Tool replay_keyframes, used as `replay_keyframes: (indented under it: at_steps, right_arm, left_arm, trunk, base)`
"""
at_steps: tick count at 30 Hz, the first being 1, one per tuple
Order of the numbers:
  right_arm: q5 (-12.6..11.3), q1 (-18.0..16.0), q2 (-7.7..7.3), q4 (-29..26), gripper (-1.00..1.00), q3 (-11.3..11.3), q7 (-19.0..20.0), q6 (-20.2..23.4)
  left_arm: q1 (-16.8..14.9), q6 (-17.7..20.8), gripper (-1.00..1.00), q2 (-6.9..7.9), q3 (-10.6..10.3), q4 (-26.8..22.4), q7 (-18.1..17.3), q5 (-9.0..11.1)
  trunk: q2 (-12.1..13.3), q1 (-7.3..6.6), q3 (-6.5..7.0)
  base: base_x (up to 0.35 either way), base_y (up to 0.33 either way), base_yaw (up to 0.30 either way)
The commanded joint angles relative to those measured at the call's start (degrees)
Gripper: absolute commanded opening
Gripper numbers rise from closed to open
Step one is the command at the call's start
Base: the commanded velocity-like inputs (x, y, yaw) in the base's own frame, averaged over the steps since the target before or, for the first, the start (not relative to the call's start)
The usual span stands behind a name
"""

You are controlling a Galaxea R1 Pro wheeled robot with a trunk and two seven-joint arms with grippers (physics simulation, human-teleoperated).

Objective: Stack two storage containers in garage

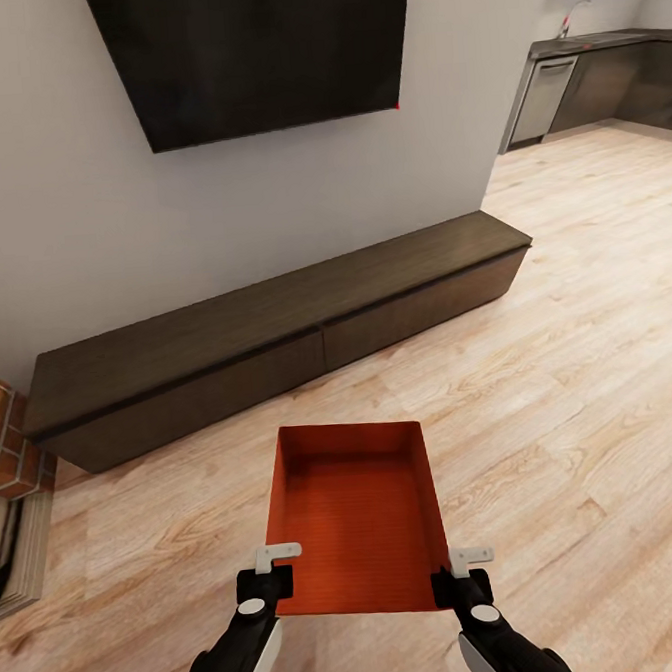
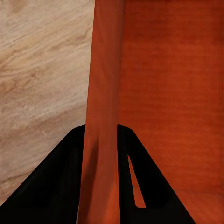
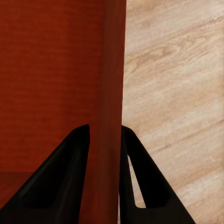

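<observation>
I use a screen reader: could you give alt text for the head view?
Both end effectors, left and right, grip the near corners of an orange-red bin above the wood floor. Beyond stand a dark bench and wall TV.

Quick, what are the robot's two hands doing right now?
Left gripper: shut on the orange-red rectangular storage container's left wall.
Right gripper: shut on its right wall.
</observation>
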Motion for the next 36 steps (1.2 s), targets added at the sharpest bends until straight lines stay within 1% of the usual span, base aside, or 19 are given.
replay_keyframes:
  at_steps: [1, 36]
  right_arm:
    - [0.2, -0.1, -1.62, -0.3, -1.00, 0.0, 0.3, -2.0]
    - [0.2, -0.1, -1.47, 1.2, -1.00, 0.2, 0.7, -1.1]
  left_arm:
    - [0.0, 0.3, -1.00, 0.13, 1.7, 0.0, 0.6, -0.4]
    - [0.0, -0.2, -1.00, 0.14, 1.7, 0.5, 0.7, -0.4]
  trunk:
    - [0.0, 0.00, -0.04]
    - [0.0, 0.00, -0.04]
  base:
    - [0.000, 0.000, 0.000]
    - [0.000, 0.000, 0.000]
